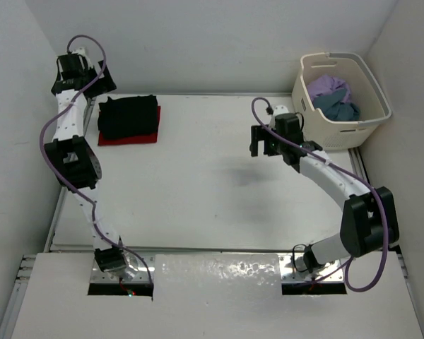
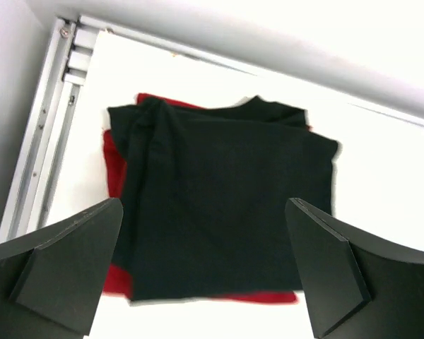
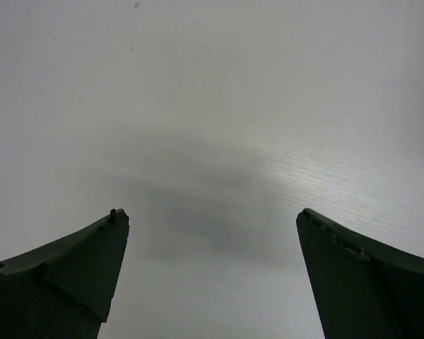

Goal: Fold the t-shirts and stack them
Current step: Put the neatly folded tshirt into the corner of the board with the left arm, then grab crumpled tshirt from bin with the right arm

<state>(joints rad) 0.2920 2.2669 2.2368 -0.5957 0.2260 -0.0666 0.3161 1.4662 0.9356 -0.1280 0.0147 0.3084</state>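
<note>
As seen from above, the black t-shirt is laid folded on the red t-shirt at ten o'clock on the tabletop, seemingly as the finished pile. The lavender t-shirt and teal t-shirt are bundled in the basket at two o'clock. From the left wrist, the left jaws are seen wide and empty above the pile. From the right wrist, the right jaws are seen wide over the tabletop. No writing is found.
</note>
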